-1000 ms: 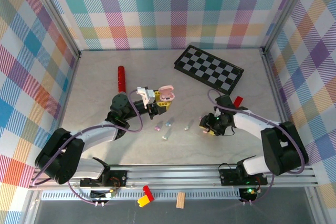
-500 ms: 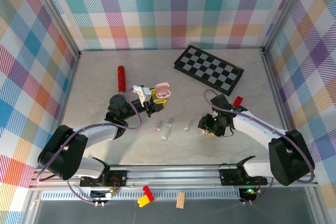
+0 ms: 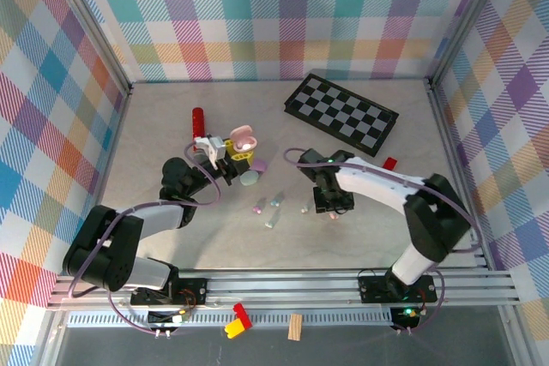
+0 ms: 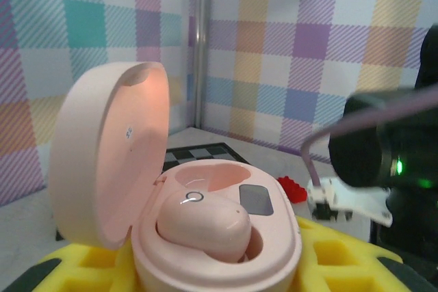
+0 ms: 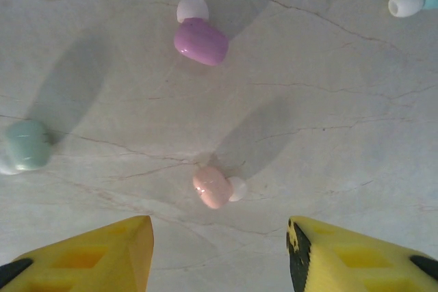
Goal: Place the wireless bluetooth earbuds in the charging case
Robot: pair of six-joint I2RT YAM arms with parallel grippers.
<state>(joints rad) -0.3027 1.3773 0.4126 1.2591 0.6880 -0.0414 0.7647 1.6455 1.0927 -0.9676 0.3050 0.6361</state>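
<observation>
Right wrist view: my right pincer (image 5: 219, 229) stands apart; the pink bud (image 5: 217, 188) lies lower centre, just ahead of the gap, long axis crosswise. My left pincer (image 3: 232, 153) clamps the case (image 4: 185, 203).

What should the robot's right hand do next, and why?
Probably lower the right gripper and close on the loose pink bud. Its jaws stand open, and that bud lies on the table right between them. The open pink case holds one seated bud, with what looks like an empty hollow behind it.
</observation>
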